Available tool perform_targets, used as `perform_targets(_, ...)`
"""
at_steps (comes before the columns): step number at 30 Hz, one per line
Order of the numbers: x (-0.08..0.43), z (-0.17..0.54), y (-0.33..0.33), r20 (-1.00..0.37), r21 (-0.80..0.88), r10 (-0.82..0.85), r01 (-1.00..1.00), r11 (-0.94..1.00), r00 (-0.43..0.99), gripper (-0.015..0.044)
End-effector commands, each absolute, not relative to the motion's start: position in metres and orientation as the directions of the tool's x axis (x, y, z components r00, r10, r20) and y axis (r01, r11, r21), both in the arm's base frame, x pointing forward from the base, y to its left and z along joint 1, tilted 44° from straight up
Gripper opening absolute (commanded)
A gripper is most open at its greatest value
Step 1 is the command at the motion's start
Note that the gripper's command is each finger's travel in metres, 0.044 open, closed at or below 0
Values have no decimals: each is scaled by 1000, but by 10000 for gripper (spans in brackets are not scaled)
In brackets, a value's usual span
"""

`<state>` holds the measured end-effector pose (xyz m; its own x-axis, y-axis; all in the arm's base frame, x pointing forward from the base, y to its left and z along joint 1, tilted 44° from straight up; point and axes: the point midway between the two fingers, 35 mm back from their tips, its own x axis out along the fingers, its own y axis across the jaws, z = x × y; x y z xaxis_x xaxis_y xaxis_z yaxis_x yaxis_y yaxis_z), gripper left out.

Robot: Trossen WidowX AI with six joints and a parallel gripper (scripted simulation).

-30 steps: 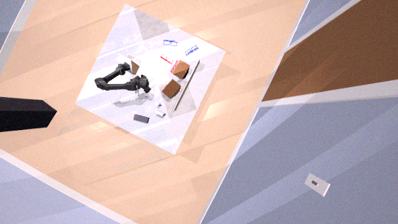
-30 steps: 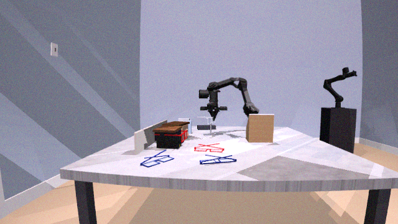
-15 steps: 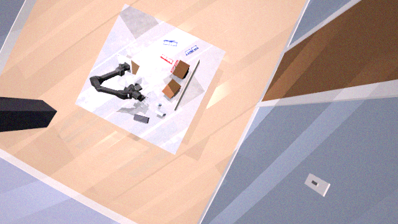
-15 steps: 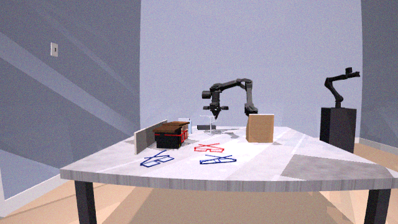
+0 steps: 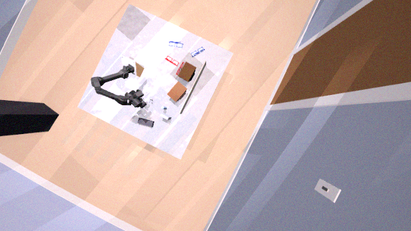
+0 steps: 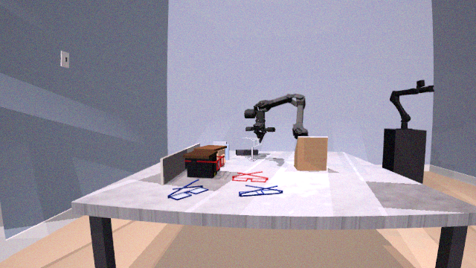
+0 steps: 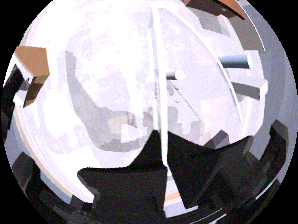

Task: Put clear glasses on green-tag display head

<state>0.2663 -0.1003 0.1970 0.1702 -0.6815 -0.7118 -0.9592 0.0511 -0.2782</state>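
My gripper (image 5: 144, 104) (image 6: 260, 141) (image 7: 158, 133) is shut on the clear glasses (image 6: 253, 140) (image 7: 159, 65). Their pale frame rises from between the fingertips in the wrist view, one long bar upright and a thin curved bar to the right. They hang above the table, short of the heads. The near head (image 5: 186, 71) (image 6: 201, 167) has brown hair and a black face block, with red glasses around it. The other head (image 5: 177, 91) has lighter brown hair and stands beside it, mostly hidden behind it in the exterior view. I cannot make out the green tag.
A low divider (image 5: 193, 87) (image 6: 175, 165) stands behind the heads. A brown box (image 5: 139, 69) (image 6: 312, 153) stands by the arm's base. A dark case (image 5: 146, 122) (image 6: 247, 152) and a white cylinder (image 5: 166, 117) lie nearby. Red glasses (image 5: 171, 60) (image 6: 250, 178) and blue glasses (image 5: 176, 43) (image 6: 261, 192) lie farther off.
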Motion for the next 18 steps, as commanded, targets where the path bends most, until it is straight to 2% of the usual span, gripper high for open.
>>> perform_targets(1, 268, 185, -109, -715, -271, -679, -961, 51, 166, 0)
perform_targets(18, 269, 160, -138, -711, -272, -683, -961, 49, 167, 0)
